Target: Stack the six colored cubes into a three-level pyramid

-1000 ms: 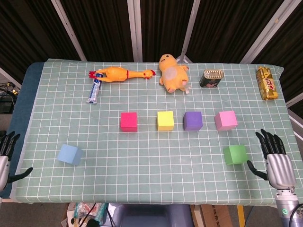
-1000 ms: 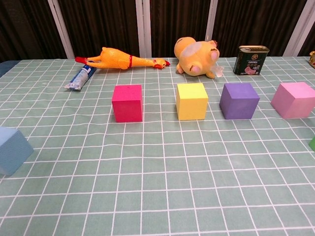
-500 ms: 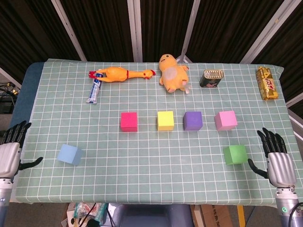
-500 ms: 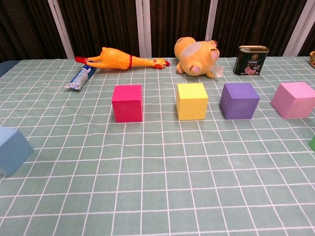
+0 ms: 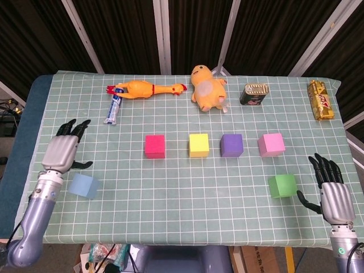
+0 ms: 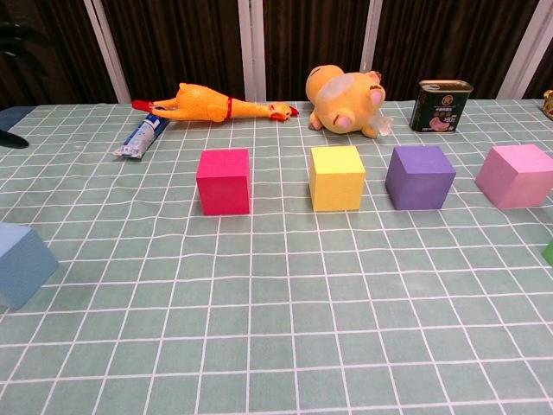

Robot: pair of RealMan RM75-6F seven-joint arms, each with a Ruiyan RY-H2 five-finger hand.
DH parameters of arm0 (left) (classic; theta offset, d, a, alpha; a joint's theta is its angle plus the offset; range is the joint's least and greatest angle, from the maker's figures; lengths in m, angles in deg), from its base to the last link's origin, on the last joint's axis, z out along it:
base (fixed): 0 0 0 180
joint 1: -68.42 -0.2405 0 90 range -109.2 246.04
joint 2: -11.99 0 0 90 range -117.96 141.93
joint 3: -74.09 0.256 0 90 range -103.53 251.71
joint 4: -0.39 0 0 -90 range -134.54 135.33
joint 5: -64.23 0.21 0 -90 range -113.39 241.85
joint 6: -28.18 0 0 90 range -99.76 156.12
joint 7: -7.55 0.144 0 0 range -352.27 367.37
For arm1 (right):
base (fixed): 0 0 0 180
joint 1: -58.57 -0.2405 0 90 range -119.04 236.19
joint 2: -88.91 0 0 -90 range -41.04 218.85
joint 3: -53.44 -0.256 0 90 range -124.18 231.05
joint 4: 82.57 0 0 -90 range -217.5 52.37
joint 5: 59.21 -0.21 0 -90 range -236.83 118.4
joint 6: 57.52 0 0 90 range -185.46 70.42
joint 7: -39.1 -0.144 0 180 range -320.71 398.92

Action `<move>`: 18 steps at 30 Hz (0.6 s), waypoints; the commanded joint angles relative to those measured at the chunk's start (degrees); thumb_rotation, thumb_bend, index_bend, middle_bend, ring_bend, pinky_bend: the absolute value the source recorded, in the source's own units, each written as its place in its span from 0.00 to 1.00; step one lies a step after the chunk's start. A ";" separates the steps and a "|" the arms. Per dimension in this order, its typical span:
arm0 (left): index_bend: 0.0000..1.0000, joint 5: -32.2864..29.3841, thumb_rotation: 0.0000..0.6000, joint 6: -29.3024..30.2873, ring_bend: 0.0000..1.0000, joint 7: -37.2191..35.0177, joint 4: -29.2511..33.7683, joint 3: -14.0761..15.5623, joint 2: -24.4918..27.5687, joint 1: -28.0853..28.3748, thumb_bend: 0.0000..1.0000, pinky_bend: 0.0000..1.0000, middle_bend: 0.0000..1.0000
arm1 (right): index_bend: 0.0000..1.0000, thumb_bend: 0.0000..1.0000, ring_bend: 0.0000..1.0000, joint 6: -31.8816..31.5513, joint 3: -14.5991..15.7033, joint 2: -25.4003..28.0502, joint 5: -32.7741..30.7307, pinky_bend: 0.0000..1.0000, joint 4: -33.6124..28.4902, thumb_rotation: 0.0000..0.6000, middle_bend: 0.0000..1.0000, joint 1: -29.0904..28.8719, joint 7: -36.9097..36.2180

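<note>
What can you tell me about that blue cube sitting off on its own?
The blue cube is pale blue, matte and foam-like, with soft edges. It rests flat on the checked tablecloth near the front left, turned slightly off the grid lines, well apart from the row of four cubes. Nothing touches it but the cloth. The left robot hand is just behind it, fingers spread, not holding it. In the chest view only part of it shows.

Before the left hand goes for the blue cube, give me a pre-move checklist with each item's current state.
1. Left hand open, holding nothing: ok.
2. Blue cube free on the table, nothing on or against it: ok.
3. Left hand positioned over the blue cube: not ok; it sits just behind it.
4. Red cube, yellow cube, purple cube and pink cube in a row: ok.
5. Right hand open, apart from the green cube: ok.
</note>
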 commanded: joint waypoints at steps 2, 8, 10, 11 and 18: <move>0.00 -11.82 1.00 -2.16 0.02 6.90 -2.02 -2.87 -5.34 9.21 0.08 0.09 0.16 | 0.00 0.33 0.00 0.59 -0.07 0.24 -0.48 0.00 -0.24 1.00 0.00 -0.14 -0.83; 0.00 -19.79 1.00 -1.22 0.02 11.44 -4.72 -3.70 -9.75 16.10 0.12 0.09 0.17 | 0.00 0.33 0.00 1.02 -0.03 0.57 -0.64 0.00 -0.58 1.00 0.00 -0.21 -1.78; 0.00 -21.99 1.00 -0.76 0.02 12.68 -6.00 -3.85 -11.23 18.29 0.13 0.09 0.19 | 0.00 0.33 0.00 1.16 -0.02 0.67 -0.76 0.00 -0.68 1.00 0.00 -0.21 -2.09; 0.00 -22.97 1.00 -0.67 0.02 13.17 -6.78 -3.94 -12.01 19.36 0.13 0.09 0.19 | 0.00 0.33 0.00 1.21 -0.02 0.73 -0.82 0.00 -0.72 1.00 0.00 -0.20 -2.22; 0.00 -29.23 1.00 -0.61 0.02 14.88 -11.97 -4.36 -16.28 24.54 0.13 0.09 0.20 | 0.00 0.33 0.00 1.41 -0.05 1.02 -1.07 0.00 -1.02 1.00 0.00 -0.18 -2.71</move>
